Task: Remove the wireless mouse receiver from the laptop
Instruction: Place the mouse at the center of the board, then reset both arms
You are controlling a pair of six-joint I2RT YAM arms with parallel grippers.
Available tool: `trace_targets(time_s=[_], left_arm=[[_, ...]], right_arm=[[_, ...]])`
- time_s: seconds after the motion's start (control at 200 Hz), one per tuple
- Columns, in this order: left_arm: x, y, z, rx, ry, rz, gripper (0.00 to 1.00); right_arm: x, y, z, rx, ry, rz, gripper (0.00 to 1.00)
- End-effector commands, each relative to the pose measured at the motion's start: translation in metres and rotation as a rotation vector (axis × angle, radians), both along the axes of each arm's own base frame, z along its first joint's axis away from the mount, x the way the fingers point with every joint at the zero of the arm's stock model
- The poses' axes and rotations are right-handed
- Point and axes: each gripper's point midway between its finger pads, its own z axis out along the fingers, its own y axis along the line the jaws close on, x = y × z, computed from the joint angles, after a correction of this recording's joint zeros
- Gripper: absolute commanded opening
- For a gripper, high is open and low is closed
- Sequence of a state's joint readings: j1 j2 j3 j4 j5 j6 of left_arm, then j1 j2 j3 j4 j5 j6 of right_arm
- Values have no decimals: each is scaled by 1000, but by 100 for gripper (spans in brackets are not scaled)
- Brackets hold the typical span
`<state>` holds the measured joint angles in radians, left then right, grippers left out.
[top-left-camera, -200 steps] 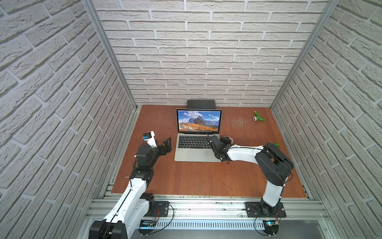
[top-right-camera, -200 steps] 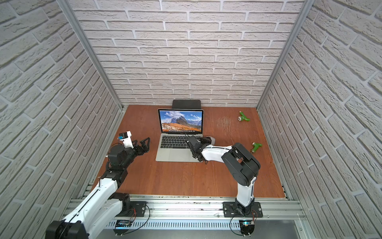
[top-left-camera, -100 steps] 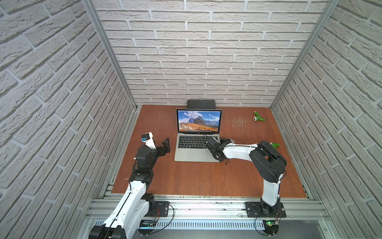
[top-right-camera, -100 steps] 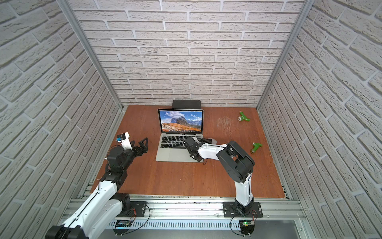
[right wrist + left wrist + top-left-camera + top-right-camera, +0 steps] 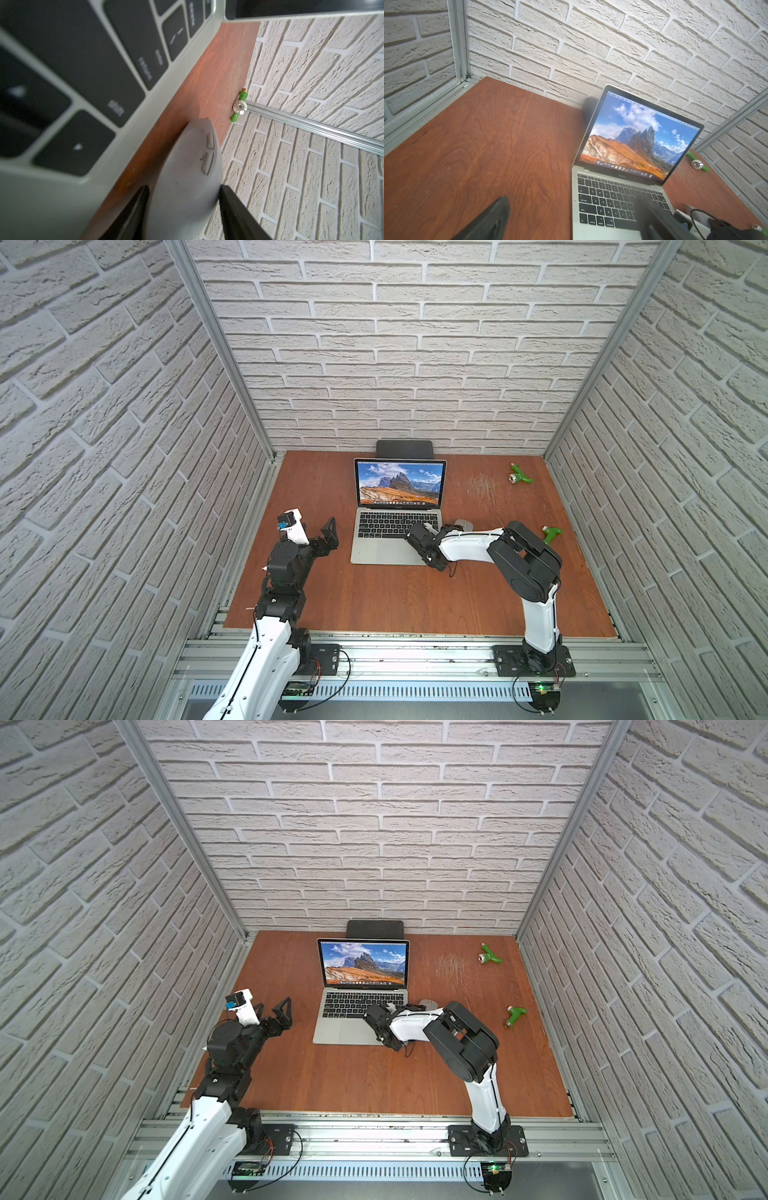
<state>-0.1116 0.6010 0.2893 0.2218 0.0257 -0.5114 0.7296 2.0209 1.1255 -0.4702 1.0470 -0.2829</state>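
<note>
My left gripper (image 5: 324, 536) hangs wide open and empty off the laptop's (image 5: 386, 549) left side, with bare table (image 5: 374, 605) around it. I can't pick out the receiver in any view, and I judge it sits in the laptop's right edge, hidden by my right gripper (image 5: 426, 533). Those jaws stand parted either side of the mouse (image 5: 463, 525), so closing now could grab or shove the mouse instead, or scrape the keys. Further right there's open table up to the green fitting (image 5: 552, 533).

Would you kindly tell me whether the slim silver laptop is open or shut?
Open: the slim silver laptop has its lid raised, screen lit with a mountain wallpaper, black keys exposed.
</note>
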Motion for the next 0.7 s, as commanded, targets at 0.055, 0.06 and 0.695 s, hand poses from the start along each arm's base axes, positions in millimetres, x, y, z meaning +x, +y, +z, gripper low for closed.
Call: trace_targets(time_s=[0.055,0.06,0.695], left_arm=[[-4,4,-1,24,-8,13,98],[-4,4,-1,24,-7,13,98],[13,57,-1,289,26,280,98]], right_arm=[[-33,0,-47,83,237,-4,64],[-33,0,-47,84,238,-4,65],[-35,11,39,521,181,-53,97]])
